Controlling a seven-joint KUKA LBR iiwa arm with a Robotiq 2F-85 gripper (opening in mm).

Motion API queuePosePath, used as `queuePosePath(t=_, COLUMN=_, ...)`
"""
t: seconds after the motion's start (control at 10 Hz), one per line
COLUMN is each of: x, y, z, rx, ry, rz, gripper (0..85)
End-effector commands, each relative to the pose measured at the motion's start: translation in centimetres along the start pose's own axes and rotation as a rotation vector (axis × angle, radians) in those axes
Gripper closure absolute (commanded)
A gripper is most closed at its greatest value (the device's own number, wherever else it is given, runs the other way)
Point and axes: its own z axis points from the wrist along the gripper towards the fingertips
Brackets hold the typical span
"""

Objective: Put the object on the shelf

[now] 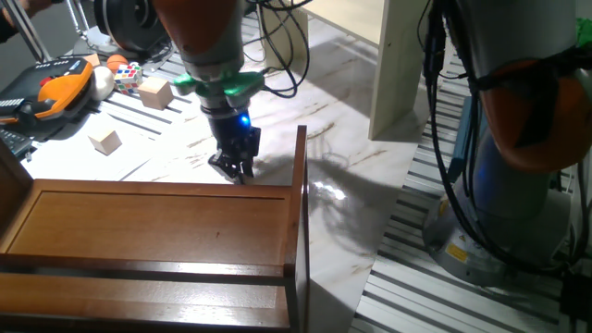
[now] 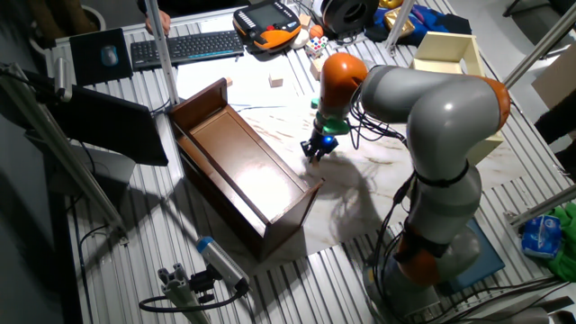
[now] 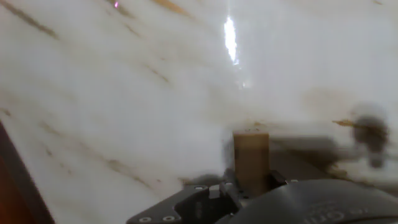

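The object (image 3: 250, 155), a small tan wooden block, sticks out upright from between my fingers in the hand view. It is blurred, and the white marble tabletop (image 3: 124, 93) lies close below it. My gripper (image 1: 235, 166) is shut on it, low over the table just behind the back board of the shelf (image 1: 157, 227). The shelf is a dark reddish-brown unit lying on the table. Its upright side panel (image 1: 301, 213) stands just right of the gripper in one fixed view. In the other fixed view the gripper (image 2: 315, 150) hangs beside the shelf (image 2: 238, 166). The block is mostly hidden by the fingers in both fixed views.
Two light wooden cubes (image 1: 155, 92) (image 1: 105, 141) sit on the table behind the gripper. A Rubik's cube (image 1: 129, 75) and an orange teach pendant (image 1: 55, 88) lie at the back left. A cream upright panel (image 1: 407, 65) stands at the back right. A dark shelf edge (image 3: 12, 180) shows at the lower left of the hand view.
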Motion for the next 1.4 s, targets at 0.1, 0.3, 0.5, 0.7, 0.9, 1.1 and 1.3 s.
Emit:
queuePosePath(t=0.1, x=2.1, y=1.2, z=-6.3, rx=-0.001, ry=0.025, rz=0.022, gripper=85.0)
queuePosePath(t=0.3, x=3.8, y=2.2, z=-9.5, rx=0.025, ry=0.03, rz=0.052, gripper=85.0)
queuePosePath(t=0.5, x=5.9, y=3.8, z=-11.1, rx=0.055, ry=0.007, rz=0.089, gripper=85.0)
queuePosePath(t=0.7, x=6.1, y=4.0, z=-11.2, rx=0.045, ry=0.011, rz=0.088, gripper=85.0)
queuePosePath(t=0.9, x=4.7, y=3.6, z=-10.2, rx=0.031, ry=0.018, rz=0.078, gripper=85.0)
queuePosePath(t=1.1, x=4.7, y=3.6, z=-10.2, rx=0.027, ry=-0.027, rz=0.05, gripper=85.0)
queuePosePath(t=1.3, x=4.7, y=3.6, z=-10.2, rx=-0.015, ry=-0.075, rz=0.011, gripper=85.0)
